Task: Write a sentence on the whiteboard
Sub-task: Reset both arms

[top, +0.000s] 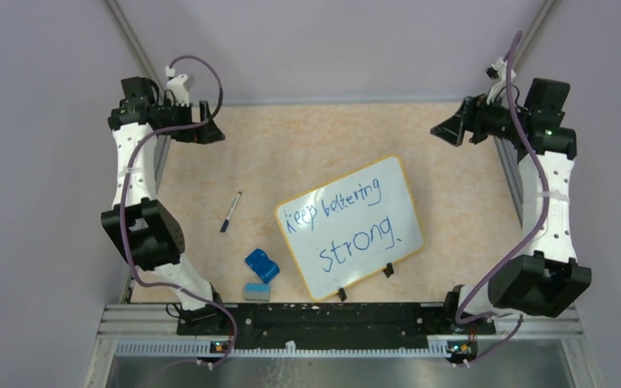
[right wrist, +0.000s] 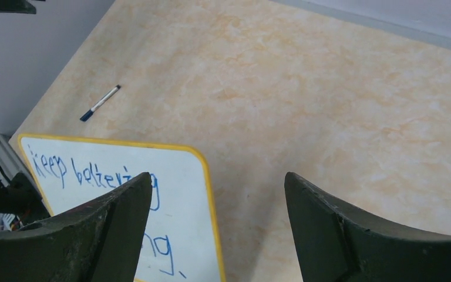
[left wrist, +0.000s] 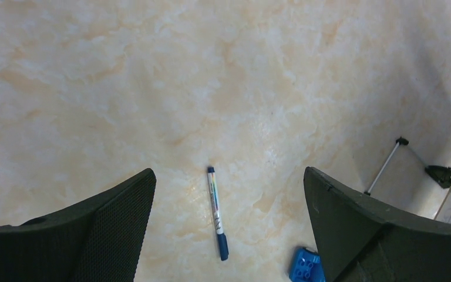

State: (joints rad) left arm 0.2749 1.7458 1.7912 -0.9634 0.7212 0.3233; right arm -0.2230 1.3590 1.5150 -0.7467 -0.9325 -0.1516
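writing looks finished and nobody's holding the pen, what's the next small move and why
Probably just park both arms at rest and touch nothing. The whiteboard carries the sentence in blue on two lines, so it looks finished. The marker lies loose on the table, apart from the board, and the left gripper and right gripper are both open, empty and raised.
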